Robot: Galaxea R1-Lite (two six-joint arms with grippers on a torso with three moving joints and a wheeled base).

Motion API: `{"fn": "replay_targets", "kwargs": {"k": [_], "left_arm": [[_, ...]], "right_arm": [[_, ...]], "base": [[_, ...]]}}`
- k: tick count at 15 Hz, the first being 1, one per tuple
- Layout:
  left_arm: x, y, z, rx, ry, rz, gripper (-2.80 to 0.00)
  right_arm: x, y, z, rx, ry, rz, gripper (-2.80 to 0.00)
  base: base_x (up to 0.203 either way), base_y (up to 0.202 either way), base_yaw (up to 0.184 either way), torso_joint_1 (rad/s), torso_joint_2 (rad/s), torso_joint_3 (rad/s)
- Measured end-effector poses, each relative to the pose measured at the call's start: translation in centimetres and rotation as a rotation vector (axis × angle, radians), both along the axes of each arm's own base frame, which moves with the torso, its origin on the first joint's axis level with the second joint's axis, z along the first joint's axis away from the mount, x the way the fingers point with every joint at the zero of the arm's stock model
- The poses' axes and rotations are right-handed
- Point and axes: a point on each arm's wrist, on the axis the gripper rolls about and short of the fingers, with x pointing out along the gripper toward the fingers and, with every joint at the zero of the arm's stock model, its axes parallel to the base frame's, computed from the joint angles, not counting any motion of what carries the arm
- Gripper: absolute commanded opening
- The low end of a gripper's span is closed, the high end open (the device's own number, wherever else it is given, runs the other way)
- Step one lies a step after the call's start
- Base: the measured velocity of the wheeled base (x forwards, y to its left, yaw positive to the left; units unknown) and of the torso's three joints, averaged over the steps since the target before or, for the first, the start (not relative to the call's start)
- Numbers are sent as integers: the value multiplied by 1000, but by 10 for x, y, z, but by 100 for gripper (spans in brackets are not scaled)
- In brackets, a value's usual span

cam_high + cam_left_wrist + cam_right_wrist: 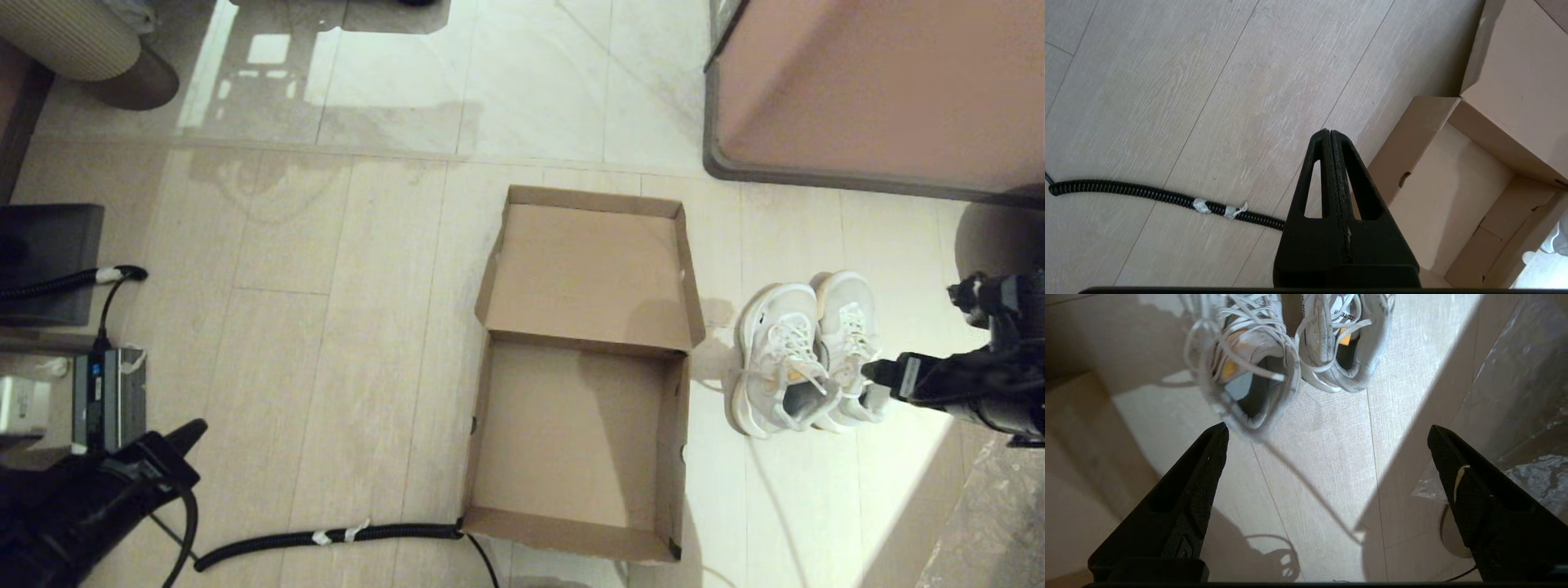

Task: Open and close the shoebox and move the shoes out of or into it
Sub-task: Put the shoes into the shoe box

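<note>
head cam high, downward; wrist cams low behind each hand; shared: shoebox [584,367], shoes [808,351].

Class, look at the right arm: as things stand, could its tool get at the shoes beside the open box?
Probably yes. The right tool is open near the heels of the shoes, with only bare floor between; the shoebox lies off to their side.

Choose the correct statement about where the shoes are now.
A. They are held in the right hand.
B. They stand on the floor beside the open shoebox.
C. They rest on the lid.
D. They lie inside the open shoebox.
B: the shoes stand together on the floor to the robot's right of the open, empty shoebox, and the right hand is open and holds nothing.
</note>
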Motion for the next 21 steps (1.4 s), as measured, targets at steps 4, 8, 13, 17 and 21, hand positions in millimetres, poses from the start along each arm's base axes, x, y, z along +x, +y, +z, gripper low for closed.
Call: {"fn": "replay_targets", "kwargs": {"k": [4, 8, 13, 17, 21], "left_arm": [[2, -1, -5, 9, 29, -65, -280], [-17, -2, -17, 68, 87, -93, -280], [-37, -6, -2, 156, -33, -194, -280], [-60, -9, -8, 228, 42, -267, -280], [-99, -10, -33, 263, 260, -314, -280]], "right_arm": [[-76, 12, 30, -91, -71, 120, 0], [-150, 22, 18, -115, -50, 199, 0], [-202, 30, -20, -108, -68, 259, 0], [-227, 36, -49, -166, -77, 407, 0], [-241, 38, -73, -208, -83, 427, 0]], "base": [[0, 0, 0, 0, 0, 0], [0, 0, 0, 0, 0, 0], [0, 0, 0, 0, 0, 0], [0, 0, 0, 0, 0, 0], [0, 0, 0, 0, 0, 0]]}}
